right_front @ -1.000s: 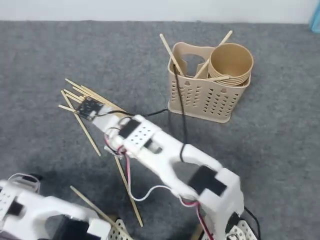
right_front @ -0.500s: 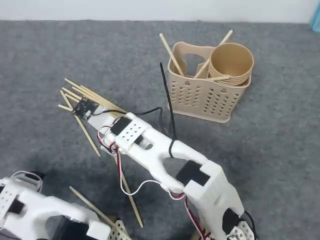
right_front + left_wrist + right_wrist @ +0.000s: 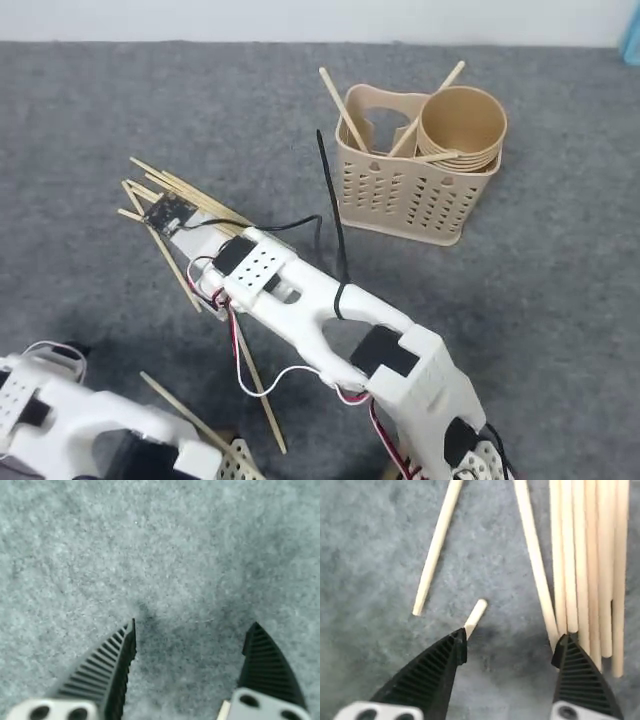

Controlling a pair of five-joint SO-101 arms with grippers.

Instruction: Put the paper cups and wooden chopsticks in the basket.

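Observation:
Several wooden chopsticks (image 3: 175, 190) lie in a loose pile on the grey carpet at the left, with two more (image 3: 250, 375) nearer the front. My right gripper (image 3: 512, 642) hangs open just over the pile, its fingers straddling the ends of chopsticks (image 3: 585, 565); one stick tip (image 3: 475, 616) touches one finger. The tan basket (image 3: 405, 195) stands at the back right holding stacked paper cups (image 3: 462, 125) and a few chopsticks (image 3: 340, 105). My left gripper (image 3: 192, 632) is open over bare carpet, its arm (image 3: 60, 420) at the front left corner.
The right arm's white body (image 3: 330, 310) stretches diagonally from the front centre to the pile, with a black cable (image 3: 335, 210) arching up near the basket. Grey carpet (image 3: 560, 300) lies open to the right of the basket and arm.
The right arm has reached a little farther left toward the chopstick pile, and its black cable has swung left. The left arm has not moved.

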